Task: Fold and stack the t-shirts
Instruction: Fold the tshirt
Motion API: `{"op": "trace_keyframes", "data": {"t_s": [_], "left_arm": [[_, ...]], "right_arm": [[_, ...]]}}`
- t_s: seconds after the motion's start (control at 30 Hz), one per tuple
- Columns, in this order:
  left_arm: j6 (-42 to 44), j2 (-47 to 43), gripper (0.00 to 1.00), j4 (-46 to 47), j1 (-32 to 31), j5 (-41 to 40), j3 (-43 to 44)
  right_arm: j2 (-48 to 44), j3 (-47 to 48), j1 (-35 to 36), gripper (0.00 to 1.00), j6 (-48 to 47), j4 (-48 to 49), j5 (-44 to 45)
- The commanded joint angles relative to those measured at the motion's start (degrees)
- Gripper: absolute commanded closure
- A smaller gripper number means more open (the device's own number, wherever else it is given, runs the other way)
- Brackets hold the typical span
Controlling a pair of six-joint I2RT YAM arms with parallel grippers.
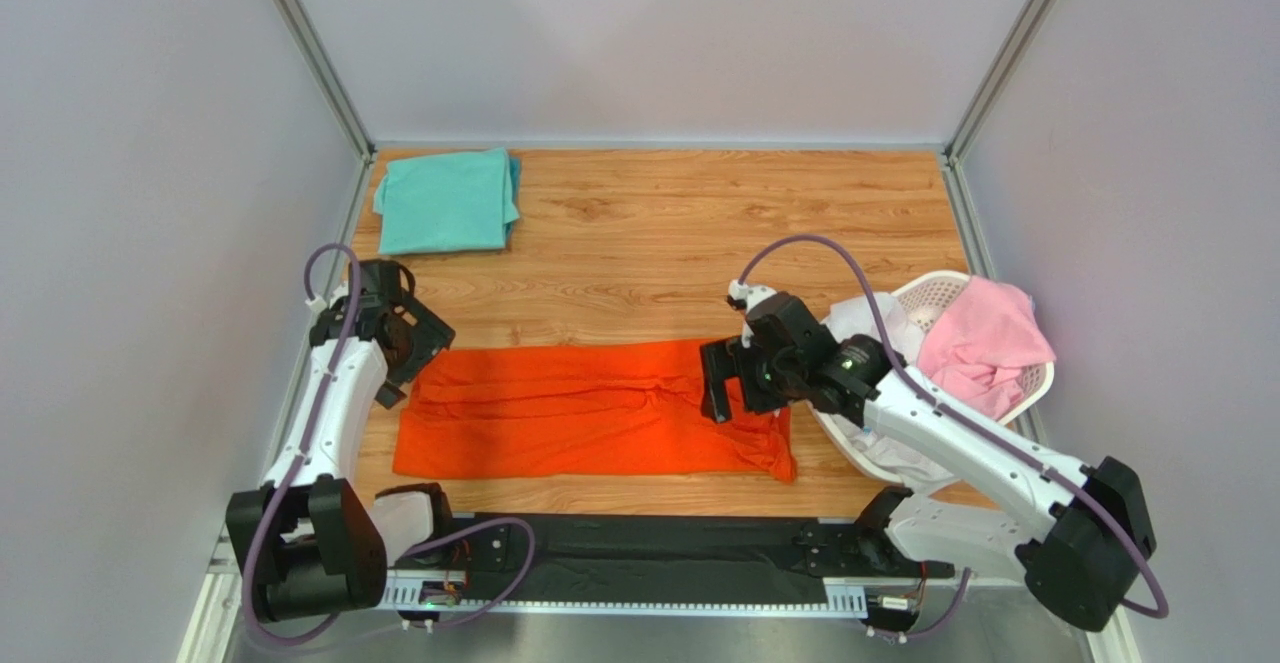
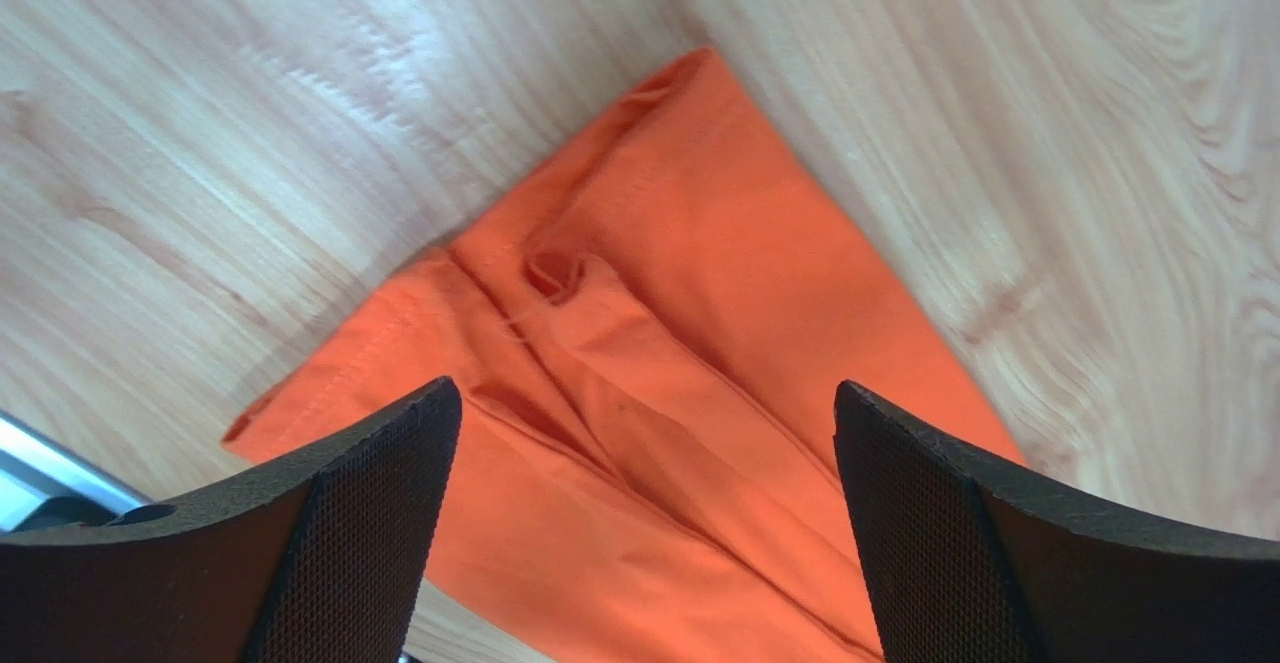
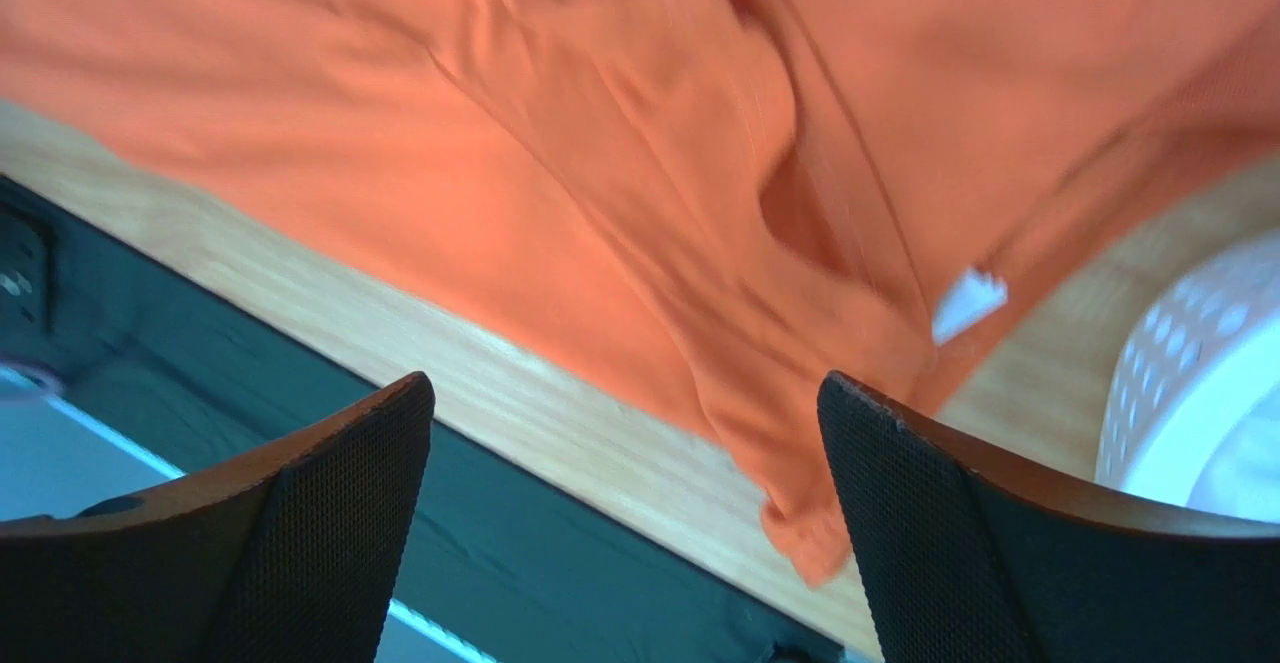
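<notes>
Now we see the orange shirt (image 1: 594, 411) lying as a long band from left to right on the near half of the table (image 1: 676, 243). It lies flat with some wrinkles along its length, and its sleeves seem folded inward. At its right end the cloth is more bunched, and the right wrist view shows a small white label (image 3: 969, 303) there.

The left gripper (image 2: 643, 393) is over the left end of this shirt. Its jaws stand wide apart and they hold nothing; a corner of the shirt and a small fold show between them. The fingers do not touch the cloth.

The right gripper (image 3: 619, 386) is over the right end of the shirt. Its jaws are also spread wide, with nothing held.

The teal shirt (image 1: 446, 201) lies folded in the far left corner, well apart from the orange one. The pink shirt (image 1: 984, 341) sits in the basket (image 1: 939, 285) at the right edge of the table, with a white shirt (image 1: 872, 326) beside it in the same basket.
</notes>
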Motion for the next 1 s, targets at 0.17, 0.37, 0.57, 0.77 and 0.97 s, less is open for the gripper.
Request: {"op": "trace_keyframes", "data": {"t_s": [0.17,0.37,0.57,0.77,0.97], "left_arm": [[2.3,2.9,0.0,3.7,-0.8,11.4,-0.4],[2.8,5.8,0.0,5.9,-0.8,12.6,-2.1],[2.4,4.4,0.0,5.7,-0.8,11.6,-2.6],[1.7,2.7,0.0,4.9,-0.8,9.3,-2.5],[1.5,2.4,0.0,4.4,-0.8,8.7,-2.3]], "right_arm": [[18.9,13.4,-2.8,0.03,-1.1,10.6,4.0],[29.7,17.5,-4.2,0.2,-3.0,12.4,0.2],[36.0,18.3,-4.2,0.55,-2.7,13.1,-1.8],[32.5,14.4,-4.2,0.87,0.0,14.4,-5.0],[28.2,9.1,-2.7,1.0,4.5,17.3,-8.4]]}}
